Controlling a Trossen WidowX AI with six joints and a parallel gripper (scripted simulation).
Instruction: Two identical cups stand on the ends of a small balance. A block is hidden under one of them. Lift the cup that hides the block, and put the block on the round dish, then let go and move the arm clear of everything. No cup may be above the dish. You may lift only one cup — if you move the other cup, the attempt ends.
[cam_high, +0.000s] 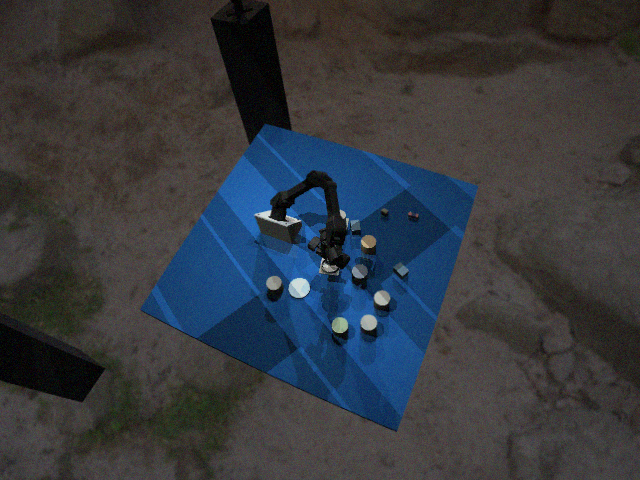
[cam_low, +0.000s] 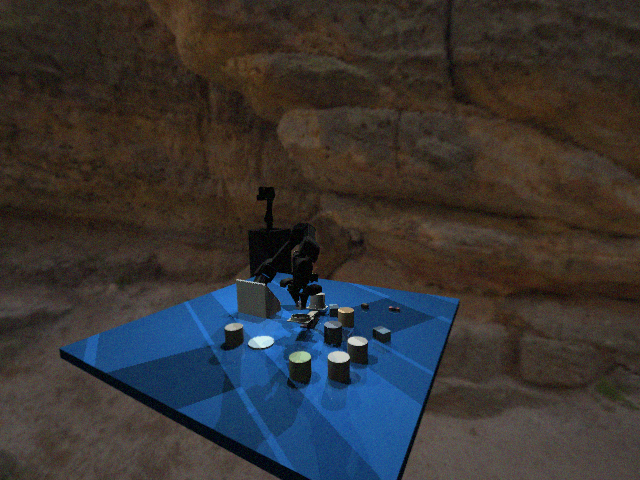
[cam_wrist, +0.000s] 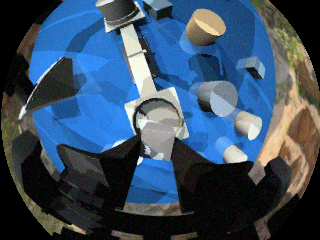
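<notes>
My gripper (cam_low: 302, 305) (cam_wrist: 156, 138) is shut on a pale grey block (cam_wrist: 159, 135), just above the near pan of the balance (cam_wrist: 140, 67) (cam_high: 323, 272) (cam_low: 292, 320). That pan has a raised ring and carries no cup. The other cup (cam_wrist: 115, 12) (cam_low: 316, 301), grey, stands upright on the far end of the balance; the arm hides most of it in the top view. The round white dish (cam_high: 299, 287) (cam_low: 261, 342) lies flat near the balance with nothing on it. Which loose cylinder, if any, is the second cup I cannot tell.
A pale cylinder (cam_high: 273, 284) (cam_low: 234, 334) stands beside the dish. A green-topped one (cam_high: 339, 326), two pale ones, a grey one (cam_high: 359, 272) and an orange one (cam_high: 368, 243) stand across from it. Grey boxes (cam_high: 401, 270) (cam_high: 355, 227) and a pale upright panel (cam_low: 251, 298) are also there.
</notes>
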